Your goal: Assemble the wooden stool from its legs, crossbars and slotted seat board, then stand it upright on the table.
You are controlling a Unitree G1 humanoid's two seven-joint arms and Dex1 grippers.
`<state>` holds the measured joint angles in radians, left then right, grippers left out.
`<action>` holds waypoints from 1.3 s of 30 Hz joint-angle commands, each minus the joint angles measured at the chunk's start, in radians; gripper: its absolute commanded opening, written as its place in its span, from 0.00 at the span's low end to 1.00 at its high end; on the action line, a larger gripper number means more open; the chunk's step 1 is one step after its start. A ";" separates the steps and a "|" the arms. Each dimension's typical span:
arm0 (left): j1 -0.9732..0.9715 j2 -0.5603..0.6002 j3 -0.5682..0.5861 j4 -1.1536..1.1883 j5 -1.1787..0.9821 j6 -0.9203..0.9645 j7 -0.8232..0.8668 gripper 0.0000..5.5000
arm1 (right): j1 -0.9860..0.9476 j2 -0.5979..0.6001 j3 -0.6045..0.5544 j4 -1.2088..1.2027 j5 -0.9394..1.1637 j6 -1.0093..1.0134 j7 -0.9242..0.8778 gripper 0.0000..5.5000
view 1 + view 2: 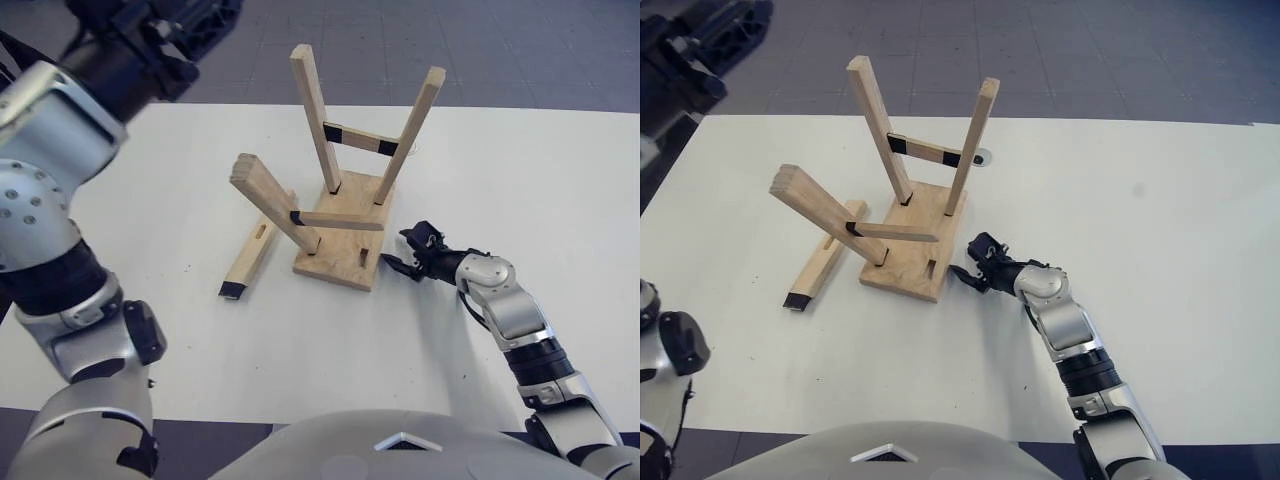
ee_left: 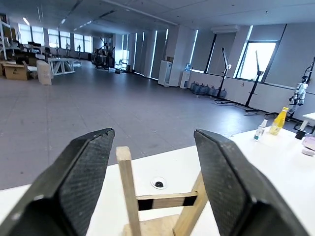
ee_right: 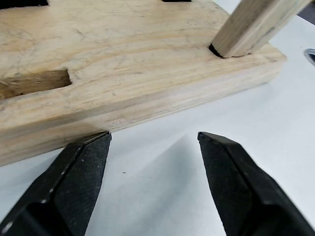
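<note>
White worktop, grey tiled floor beyond its far edge. Left arm raised over the far left corner; left pincer part open, pinching nothing, in the air well apart from the parts, its wrist view looking between the pads at the standing legs. Loose leg lies flat on the worktop, just beside the left edge of the seat board, slot side up, dark tip toward the robot. Seat board lies flat mid-worktop, slots facing up. Tilted leg seated at the board's near left, leaning left and away from the board; lower crossbar runs from it rightward above the board. Two upright legs stand in the far slots, spreading slightly apart toward the top, joined by the upper crossbar. Right pincer low at the worktop, spread, holding nothing, one tip just beside the board's near right edge; contact cannot be told
</note>
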<state>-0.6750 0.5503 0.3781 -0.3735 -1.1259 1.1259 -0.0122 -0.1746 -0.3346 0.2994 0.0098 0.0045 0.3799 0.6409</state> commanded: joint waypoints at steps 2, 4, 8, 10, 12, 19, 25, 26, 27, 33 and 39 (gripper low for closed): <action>0.045 -0.015 0.025 -0.055 -0.349 0.059 0.388 0.55 | -0.008 0.004 0.004 -0.002 -0.003 0.030 -0.006 0.59; 0.046 0.033 0.008 -0.051 -0.411 0.047 0.452 0.55 | -0.009 0.001 0.001 0.000 -0.006 0.031 -0.009 0.59; 0.111 0.093 -0.030 -0.071 -0.408 0.033 0.480 0.55 | -0.016 -0.001 0.001 0.003 -0.006 0.033 -0.007 0.59; 0.137 0.101 -0.051 -0.085 -0.409 0.015 0.480 0.55 | -0.016 -0.003 -0.001 0.003 -0.006 0.033 -0.005 0.59; 0.111 0.110 -0.055 -0.073 -0.394 -0.016 0.463 0.55 | -0.014 -0.004 -0.004 0.003 -0.006 0.033 -0.008 0.59; -0.109 0.141 0.035 0.012 -0.274 -0.237 0.329 0.55 | 0.002 -0.015 -0.009 -0.003 -0.006 0.030 -0.006 0.59; -0.075 0.106 0.005 -0.017 -0.242 -0.310 0.255 0.55 | 0.017 -0.023 -0.006 -0.011 -0.007 0.031 -0.006 0.59; -0.036 0.100 -0.016 -0.025 -0.233 -0.301 0.247 0.55 | 0.017 -0.023 -0.005 -0.012 -0.007 0.032 -0.006 0.59; 0.026 0.082 -0.039 -0.035 -0.235 -0.290 0.247 0.55 | 0.015 -0.023 -0.003 -0.011 -0.007 0.032 -0.006 0.59; 0.511 0.110 -0.244 -0.039 -0.125 -0.109 0.180 0.55 | 0.029 -0.025 -0.009 -0.019 -0.009 0.035 -0.017 0.59; 0.225 0.139 -0.164 0.058 0.001 -0.244 0.087 0.55 | 0.024 -0.025 -0.001 -0.008 -0.013 0.034 -0.022 0.59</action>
<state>-0.3945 0.6898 0.2282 -0.3707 -1.1635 0.8703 0.0948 -0.1476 -0.3532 0.2926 -0.0055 0.0026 0.3973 0.6200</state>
